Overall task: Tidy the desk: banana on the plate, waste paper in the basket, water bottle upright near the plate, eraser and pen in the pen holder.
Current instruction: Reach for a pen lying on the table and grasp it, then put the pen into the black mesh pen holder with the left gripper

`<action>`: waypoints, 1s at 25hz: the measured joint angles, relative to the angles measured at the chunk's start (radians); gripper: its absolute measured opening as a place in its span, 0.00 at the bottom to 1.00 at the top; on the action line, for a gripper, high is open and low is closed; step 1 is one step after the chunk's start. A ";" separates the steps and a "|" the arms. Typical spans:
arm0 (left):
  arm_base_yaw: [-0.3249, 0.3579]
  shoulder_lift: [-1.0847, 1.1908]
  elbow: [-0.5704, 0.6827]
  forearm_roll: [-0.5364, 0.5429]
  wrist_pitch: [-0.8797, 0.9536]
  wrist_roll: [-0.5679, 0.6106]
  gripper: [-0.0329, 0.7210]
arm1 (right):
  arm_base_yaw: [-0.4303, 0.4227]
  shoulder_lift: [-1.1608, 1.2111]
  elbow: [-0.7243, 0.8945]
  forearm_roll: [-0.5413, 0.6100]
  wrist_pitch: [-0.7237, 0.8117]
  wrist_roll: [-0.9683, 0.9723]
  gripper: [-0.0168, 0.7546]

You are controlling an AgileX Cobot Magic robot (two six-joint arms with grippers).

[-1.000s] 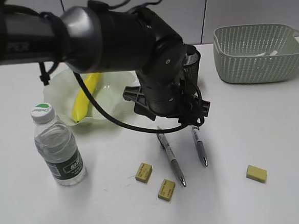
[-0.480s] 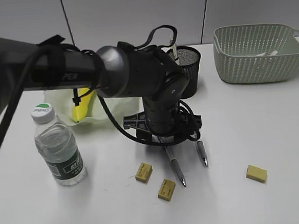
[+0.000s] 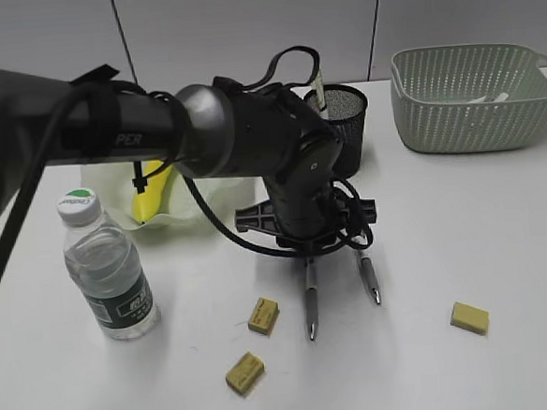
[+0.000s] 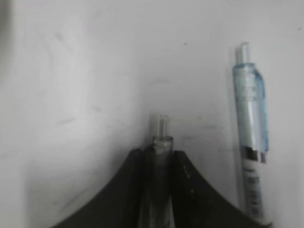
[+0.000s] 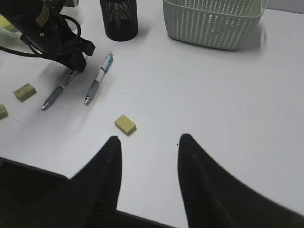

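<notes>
**Pen.** The slim clear-and-grey ballpoint pen [image 4: 160,135] lay flat on the plain white desk [image 3: 463,229], in front of the black wire-mesh cylindrical pen holder [image 3: 345,125]. My left pincer [image 4: 160,159] was lowered onto it and drawn in narrow, with a jaw pressed to each side of the barrel just below the clicker end. I judged the grip was taken near that end so that the long tip half would hang free and enter the cup first.

**Neighbouring items.** A second pen with a pale blue clip [image 4: 251,123] lay just beside the first, apart from my jaws, so only one pen was gripped. Three small yellow block erasers [image 3: 262,315] lay scattered nearby on the desk, awaiting the same cup.

**Right pincer.** My right pincer [image 5: 147,152] hung over bare desk, jaws apart and holding nothing, clear of the working arm.

**Outer items.** The yellow curved banana [image 3: 146,197] rested in the pale green ruffled plate [image 3: 108,193]. The clear plastic water bottle [image 3: 110,277] stood upright near that plate. A white scrap showed inside the sage-green woven basket [image 3: 478,106]; I judged it to be the waste paper.
</notes>
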 joint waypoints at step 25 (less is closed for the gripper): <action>0.284 -0.128 -0.051 0.552 -1.112 0.042 0.22 | 0.000 0.000 0.000 0.000 0.000 0.000 0.44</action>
